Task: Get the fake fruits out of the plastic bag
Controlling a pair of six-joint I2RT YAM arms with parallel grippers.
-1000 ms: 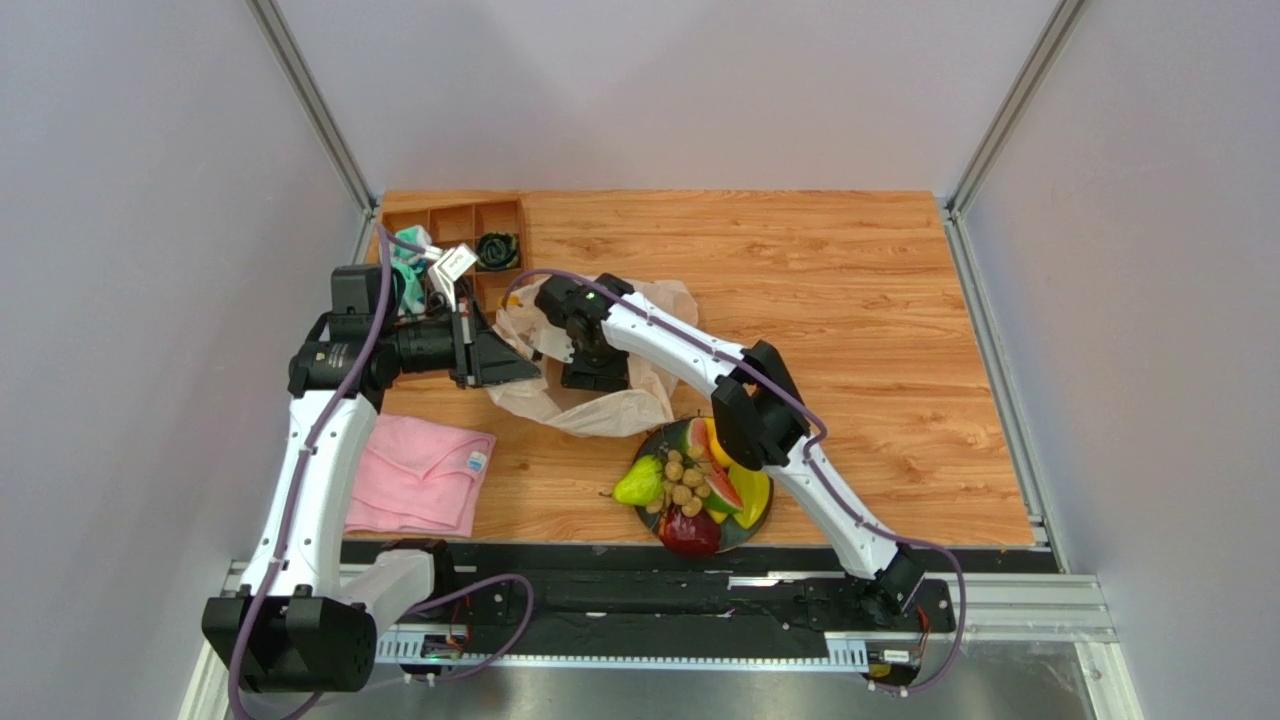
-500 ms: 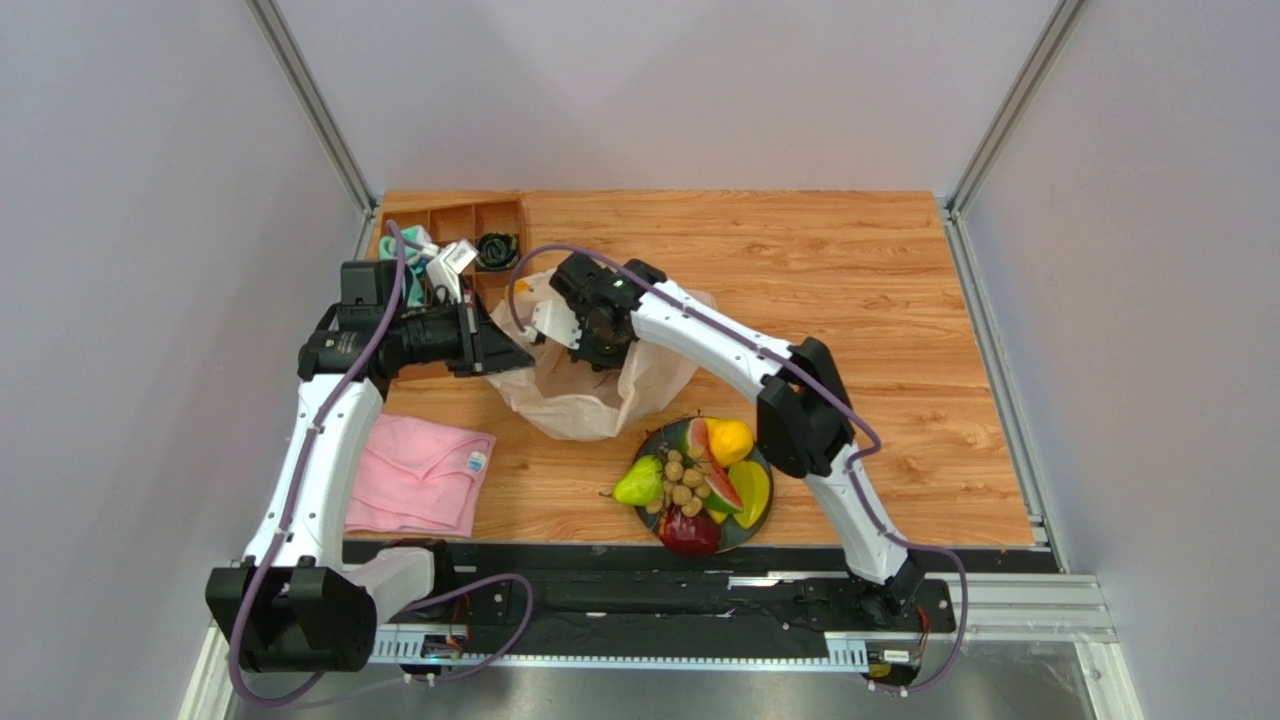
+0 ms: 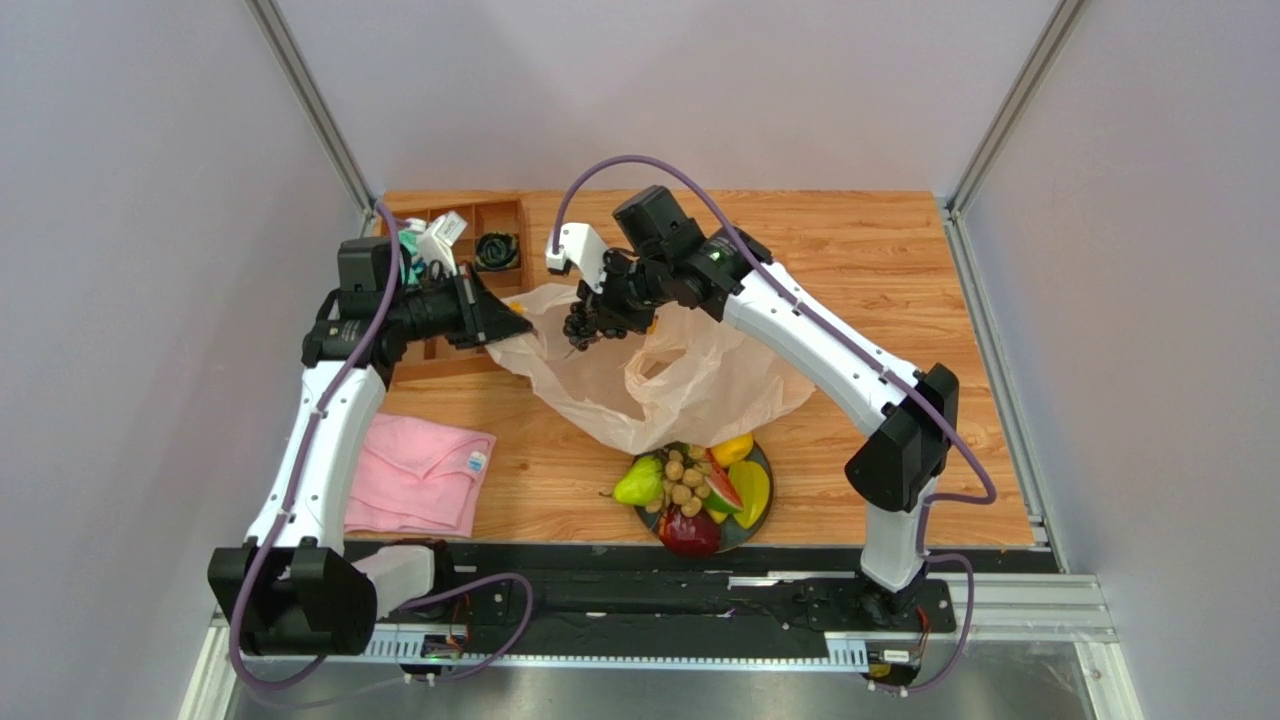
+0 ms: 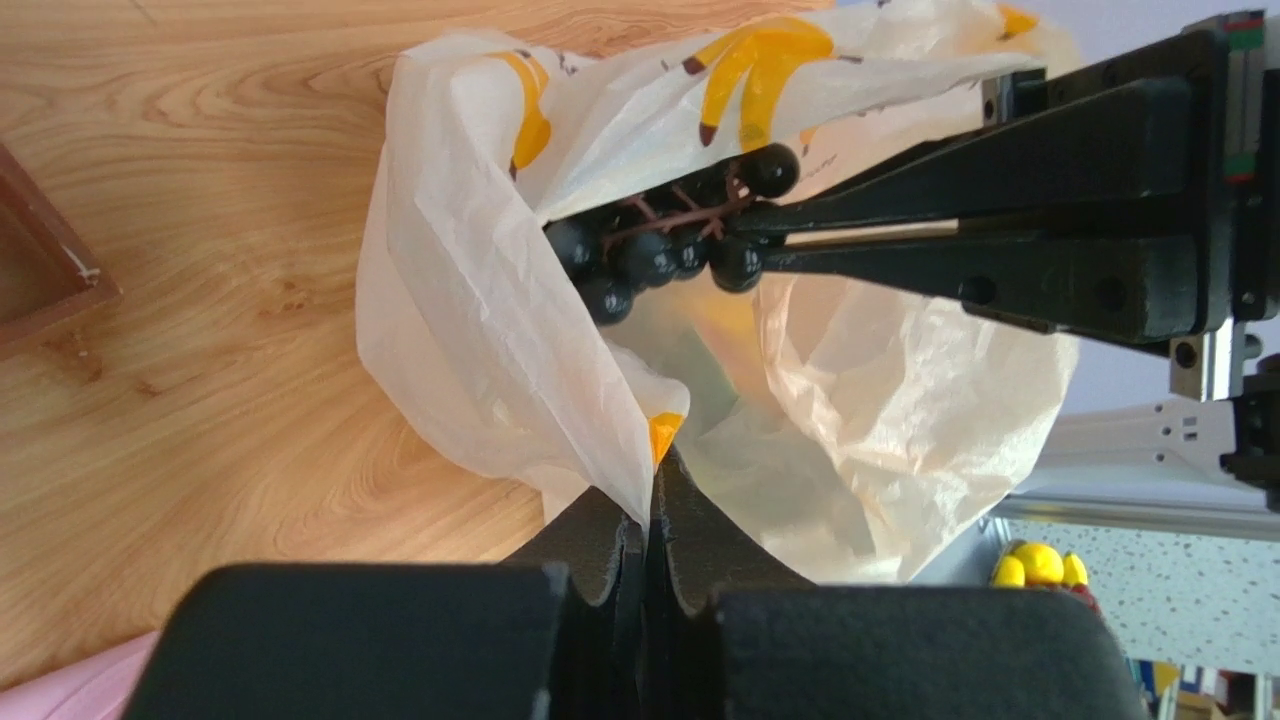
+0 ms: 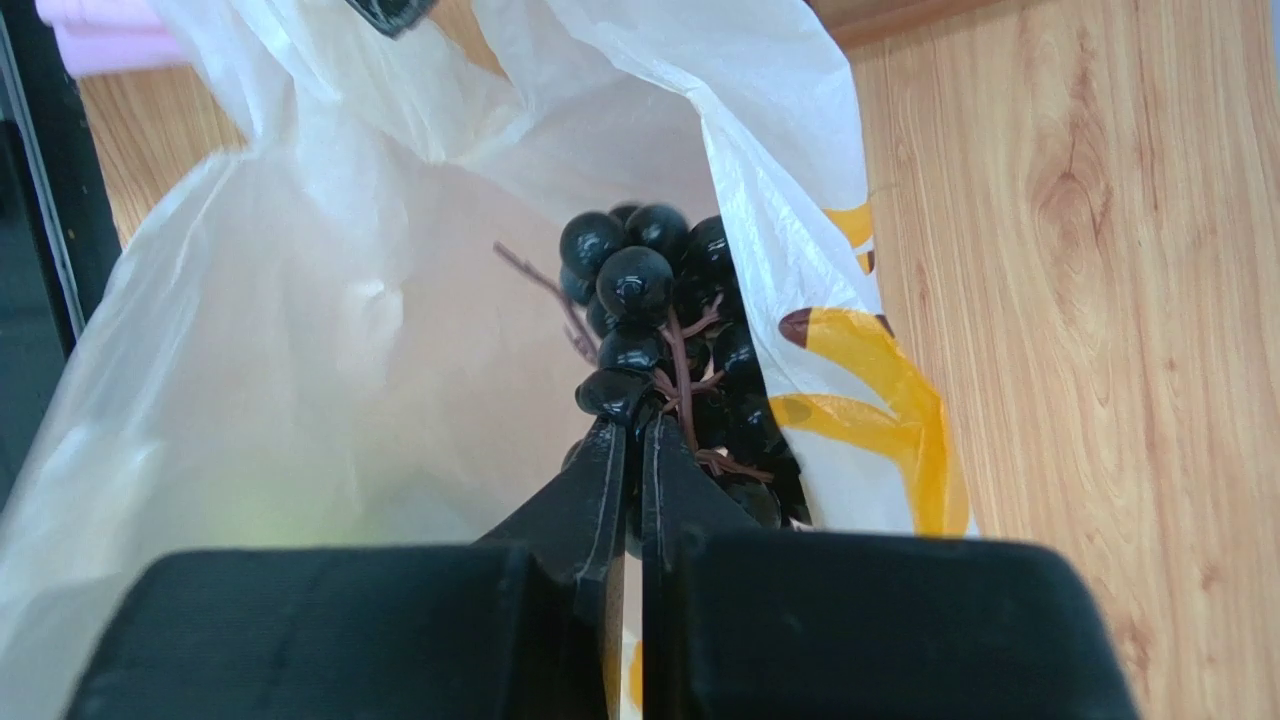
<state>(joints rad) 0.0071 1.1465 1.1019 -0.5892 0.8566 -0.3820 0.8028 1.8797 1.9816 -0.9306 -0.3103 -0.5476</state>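
The plastic bag (image 3: 684, 375), cream-white with printed bananas, hangs stretched between the two arms, and its lower end droops over the plate's far side. My left gripper (image 4: 651, 503) is shut on the bag's rim (image 4: 466, 330) at the left (image 3: 504, 318). A dark purple grape bunch (image 5: 646, 285) hangs just inside the bag's mouth, with my right gripper (image 5: 634, 428) shut on its stem. From above, the bunch (image 3: 583, 321) sits at the bag's open top. Several fake fruits lie on the plate: green pear (image 3: 639, 483), pale grapes (image 3: 687, 483), red apple (image 3: 690, 530), lemon (image 3: 732, 447).
The dark plate (image 3: 760, 522) sits near the front edge. A folded pink cloth (image 3: 418, 473) lies at the front left. A wooden tray (image 3: 466, 221) at the back left holds rolled socks (image 3: 498, 248). Grey walls enclose the table.
My right gripper shut on the grape bunch inside the bag and lifted it up and back. The bag rose and stretched out with it. The left gripper kept its hold.
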